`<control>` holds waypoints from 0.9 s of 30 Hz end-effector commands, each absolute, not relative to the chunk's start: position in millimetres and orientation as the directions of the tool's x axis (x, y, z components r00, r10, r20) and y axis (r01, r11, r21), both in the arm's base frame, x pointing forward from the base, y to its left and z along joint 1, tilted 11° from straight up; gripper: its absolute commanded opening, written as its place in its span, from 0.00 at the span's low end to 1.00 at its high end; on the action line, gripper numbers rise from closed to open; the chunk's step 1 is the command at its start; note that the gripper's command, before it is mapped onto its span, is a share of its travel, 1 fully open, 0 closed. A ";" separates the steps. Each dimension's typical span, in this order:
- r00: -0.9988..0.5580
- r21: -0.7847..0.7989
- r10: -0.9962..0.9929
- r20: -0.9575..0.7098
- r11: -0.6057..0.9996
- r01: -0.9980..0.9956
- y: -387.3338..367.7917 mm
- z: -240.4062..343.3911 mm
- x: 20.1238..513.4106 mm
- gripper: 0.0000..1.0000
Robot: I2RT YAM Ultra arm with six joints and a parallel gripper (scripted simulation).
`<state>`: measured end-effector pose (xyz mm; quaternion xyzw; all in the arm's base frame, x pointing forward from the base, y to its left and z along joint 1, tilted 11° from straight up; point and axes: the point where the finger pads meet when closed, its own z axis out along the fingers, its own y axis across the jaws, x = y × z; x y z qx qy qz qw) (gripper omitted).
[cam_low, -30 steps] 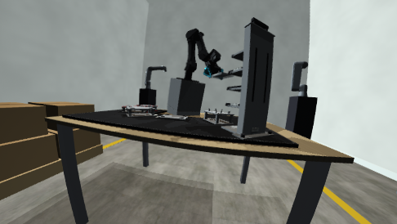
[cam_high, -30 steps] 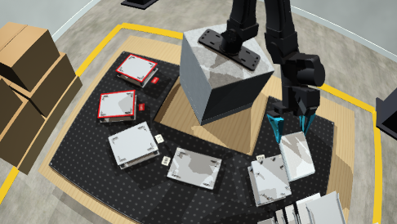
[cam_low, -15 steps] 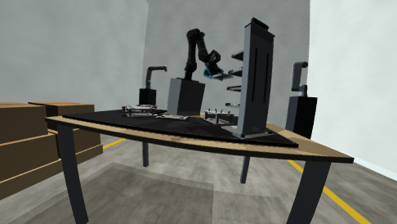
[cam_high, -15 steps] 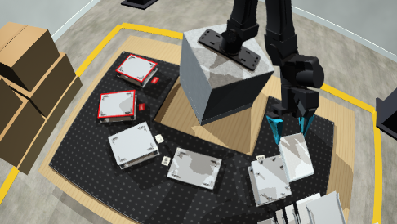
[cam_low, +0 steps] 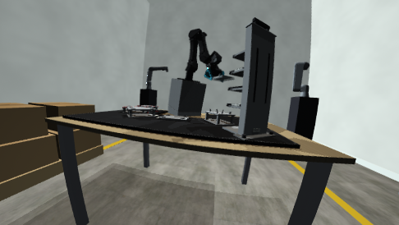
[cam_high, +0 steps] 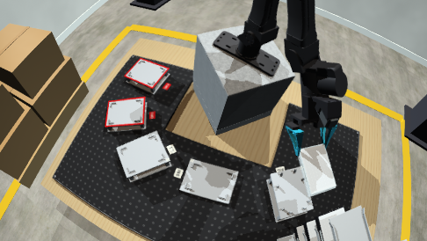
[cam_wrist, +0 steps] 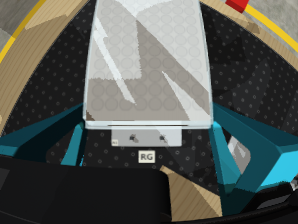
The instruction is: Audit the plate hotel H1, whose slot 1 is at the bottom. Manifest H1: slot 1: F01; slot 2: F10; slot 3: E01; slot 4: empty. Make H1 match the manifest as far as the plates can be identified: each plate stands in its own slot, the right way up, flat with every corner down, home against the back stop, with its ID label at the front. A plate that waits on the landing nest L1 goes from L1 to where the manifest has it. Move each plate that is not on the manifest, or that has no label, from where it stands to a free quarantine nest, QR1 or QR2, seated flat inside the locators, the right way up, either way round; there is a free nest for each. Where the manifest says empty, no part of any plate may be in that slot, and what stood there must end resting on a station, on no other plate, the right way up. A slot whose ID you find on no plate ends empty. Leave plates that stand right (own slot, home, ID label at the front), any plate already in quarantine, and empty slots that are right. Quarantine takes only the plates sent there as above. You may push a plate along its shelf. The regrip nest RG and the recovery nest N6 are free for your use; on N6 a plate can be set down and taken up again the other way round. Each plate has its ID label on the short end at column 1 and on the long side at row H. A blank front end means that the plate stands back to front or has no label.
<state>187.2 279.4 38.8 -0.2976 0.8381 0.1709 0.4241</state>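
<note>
My gripper (cam_high: 311, 149) (cam_low: 214, 77) (cam_wrist: 148, 109) is shut on the sides of a clear-white plate (cam_high: 319, 171) (cam_low: 223, 78) (cam_wrist: 150, 65). The plate is held near one short end, roughly level, in the air in front of the hotel H1 (cam_low: 258, 82). I see no label on the short end nearest the wrist camera; its other ends cannot be read. The regrip nest RG (cam_high: 287, 193) (cam_wrist: 170, 137) lies below the plate, partly hidden in the wrist view. The hotel's shelves show edge-on in the exterior view; their plates and IDs cannot be read.
Two red-edged quarantine nests (cam_high: 147, 72) (cam_high: 126, 112) stand at the left, with no plate visible on them. The landing nest L1 (cam_high: 142, 156) and the low recovery nest N6 (cam_high: 208, 181) show no plate. The arm's pedestal (cam_high: 246, 88) (cam_low: 187, 96) stands behind the nests.
</note>
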 end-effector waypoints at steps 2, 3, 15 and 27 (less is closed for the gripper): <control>-0.451 0.048 -0.328 -0.830 0.764 -0.643 283.9 45.5 190.1 0.86; -0.451 0.048 -0.328 -0.830 0.764 -0.643 284.0 45.0 190.2 0.86; -0.451 0.048 -0.328 -0.830 0.764 -0.643 284.8 39.0 190.8 0.86; -0.451 0.048 -0.328 -0.830 0.764 -0.643 285.5 34.0 191.3 0.86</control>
